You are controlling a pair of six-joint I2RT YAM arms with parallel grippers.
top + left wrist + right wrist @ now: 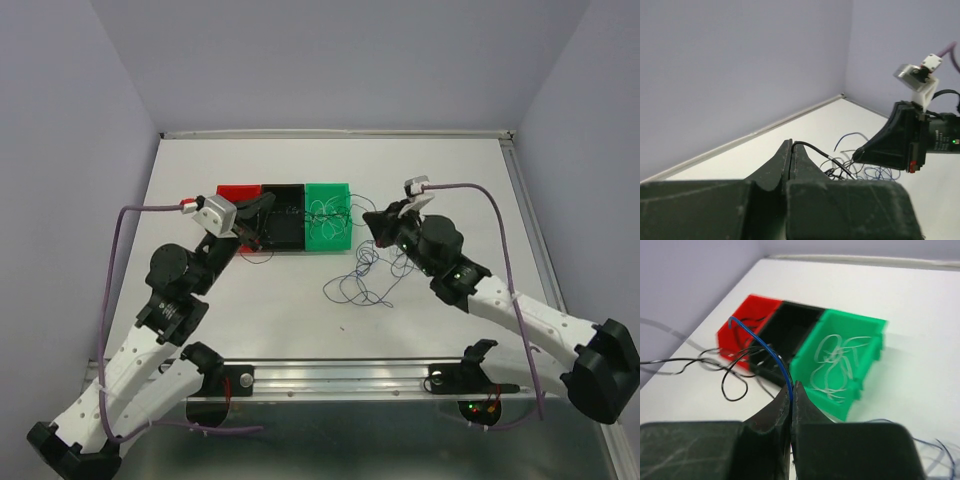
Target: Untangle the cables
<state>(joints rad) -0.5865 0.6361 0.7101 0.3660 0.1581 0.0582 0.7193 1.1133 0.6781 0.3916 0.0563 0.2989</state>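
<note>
Counter [300, 330]: carries a row of three bins [327, 186], red, black and green.

Left end effector [791, 150]: jaws closed on a black cable [815, 146].

Right end effector [792, 390]: jaws closed on a blue cable [771, 352], near the green bin.

Cables [365, 280]: loose knot on the counter just right of the bins. White cables [835, 365] lie in the green bin.

Risk: pulling apart while strands cross could tighten the knot, drag a bin, or slip the thin wire from the jaws.
</note>
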